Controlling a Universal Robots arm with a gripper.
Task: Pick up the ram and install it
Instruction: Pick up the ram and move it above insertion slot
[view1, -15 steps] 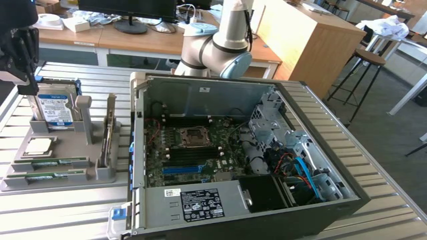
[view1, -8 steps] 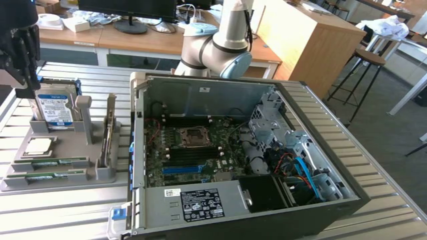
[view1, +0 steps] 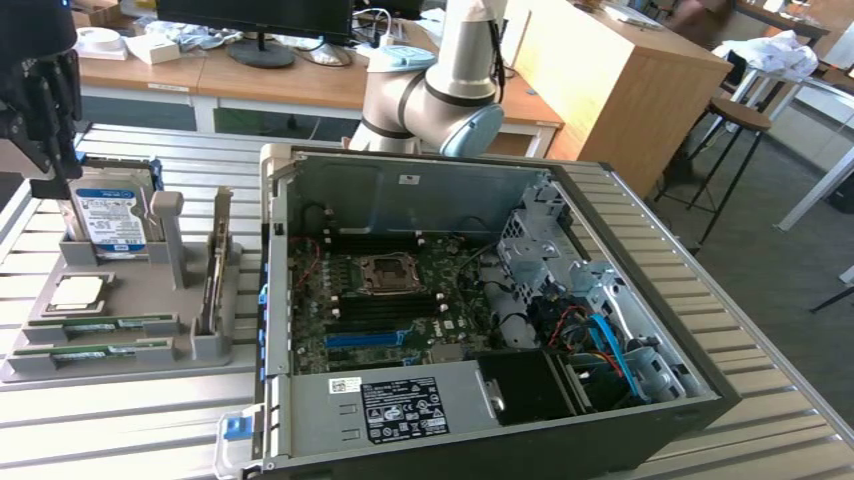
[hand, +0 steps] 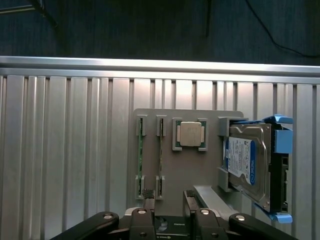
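My gripper (hand: 168, 194) hangs spread open and empty above the grey tray (hand: 200, 167). Two ram sticks (hand: 140, 155) lie edge-on in its slots, then the processor (hand: 190, 134) and hard drive (hand: 247, 160). The sticks' labels are hidden.

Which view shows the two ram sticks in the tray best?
The exterior view: both ram sticks sit in the grey tray, their green side faces showing along their length. The wrist view looks down on them, so they appear as thin edges.

Ribbed metal table (hand: 60, 150) — shiny
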